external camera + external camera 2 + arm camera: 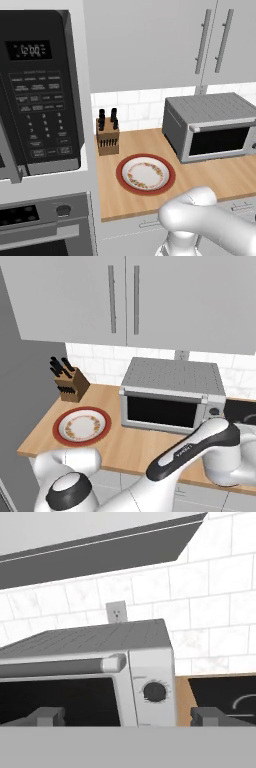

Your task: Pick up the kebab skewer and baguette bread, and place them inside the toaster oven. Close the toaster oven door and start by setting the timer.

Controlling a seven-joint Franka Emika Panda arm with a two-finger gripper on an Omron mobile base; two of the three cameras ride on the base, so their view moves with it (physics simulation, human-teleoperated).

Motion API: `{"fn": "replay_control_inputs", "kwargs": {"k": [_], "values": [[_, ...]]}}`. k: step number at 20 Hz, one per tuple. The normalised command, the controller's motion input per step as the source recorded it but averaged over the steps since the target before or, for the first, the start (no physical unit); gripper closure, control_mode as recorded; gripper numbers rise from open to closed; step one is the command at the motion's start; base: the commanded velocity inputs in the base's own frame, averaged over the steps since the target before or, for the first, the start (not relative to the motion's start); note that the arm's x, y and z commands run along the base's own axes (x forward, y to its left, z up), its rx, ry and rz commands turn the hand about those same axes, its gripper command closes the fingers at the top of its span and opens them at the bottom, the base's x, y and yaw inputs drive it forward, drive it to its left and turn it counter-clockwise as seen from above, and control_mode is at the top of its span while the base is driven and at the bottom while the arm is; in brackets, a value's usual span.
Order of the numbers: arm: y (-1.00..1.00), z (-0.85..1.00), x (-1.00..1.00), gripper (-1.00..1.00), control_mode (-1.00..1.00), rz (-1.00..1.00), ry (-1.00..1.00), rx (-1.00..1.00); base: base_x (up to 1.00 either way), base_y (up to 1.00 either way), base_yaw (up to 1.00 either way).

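Observation:
The grey toaster oven [210, 125] [172, 393] stands on the wooden counter at the right, against the tiled wall. Its door [160, 412] [60, 699] with the dark glass window is shut, and the bar handle [60, 666] runs along the door's top. A round knob [154, 691] sits on the panel to the right of the door. My gripper [127, 716] is open wide, close in front of the oven's right front, with the knob between and just above the two fingertips [47, 714]. Nothing is between them. The kebab skewer and baguette bread are out of view.
A red-rimmed plate [145, 174] [82, 426] lies bare on the counter left of the oven. A knife block [107, 135] [72, 385] stands behind it. A black microwave [37, 90] is at the far left, and a dark cooktop [225, 697] is right of the oven. Cabinets hang overhead.

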Motion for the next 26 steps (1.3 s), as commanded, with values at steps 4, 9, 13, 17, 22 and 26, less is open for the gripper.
{"fn": "replay_control_inputs", "kwargs": {"k": [4, 9, 13, 17, 22, 26], "values": [[-0.16, -0.50, 0.30, -1.00, -1.00, -0.04, 0.00, 0.00, 0.00, 0.00, 0.00], [-0.01, -0.53, 0.18, -1.00, -1.00, -0.05, -0.02, -0.01, 0.00, 0.00, 0.00], [0.00, -0.49, 0.13, -1.00, -1.00, -0.02, -0.01, -0.02, 0.00, 0.00, 0.00], [0.00, -0.43, 0.19, -1.00, -1.00, -0.03, -0.01, -0.03, 0.00, 0.00, 0.00], [0.00, -0.37, 0.33, -1.00, -1.00, -0.04, 0.00, -0.02, 0.00, 0.00, 0.00], [0.01, -0.26, 0.44, -1.00, -1.00, 0.00, -0.01, 0.00, 0.00, 0.00, 0.00]]}}
